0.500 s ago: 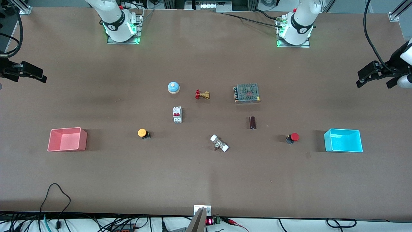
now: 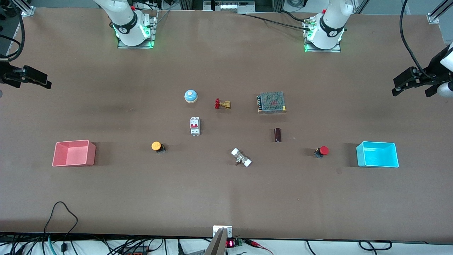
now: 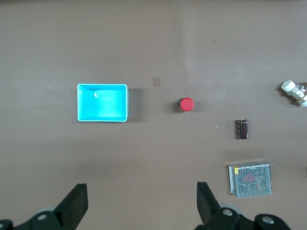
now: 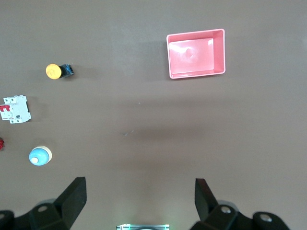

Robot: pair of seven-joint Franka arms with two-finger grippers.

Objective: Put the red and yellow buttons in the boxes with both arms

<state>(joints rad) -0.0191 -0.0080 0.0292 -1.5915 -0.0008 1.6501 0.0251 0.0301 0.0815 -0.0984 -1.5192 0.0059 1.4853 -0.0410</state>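
Observation:
The yellow button (image 2: 156, 146) stands on the table between the pink bin (image 2: 91, 154) and the table's middle; it also shows in the right wrist view (image 4: 54, 71) with the pink bin (image 4: 195, 73). The red button (image 2: 322, 151) stands beside the cyan bin (image 2: 359, 156); both show in the left wrist view, the button (image 3: 186, 104) and the bin (image 3: 102, 120). My right gripper (image 2: 42, 80) is open and empty, high over the right arm's end of the table. My left gripper (image 2: 410, 92) is open and empty, high over the left arm's end. Both bins are empty.
In the table's middle lie a blue bell (image 2: 190, 96), a brass valve (image 2: 222, 104), a white circuit breaker (image 2: 195, 125), a mesh-covered power supply (image 2: 271, 102), a dark cylinder (image 2: 277, 135) and a white-ended fitting (image 2: 241, 157).
My right gripper has shifted slightly upward in the front view. The left arm and everything on the table stay as they were.

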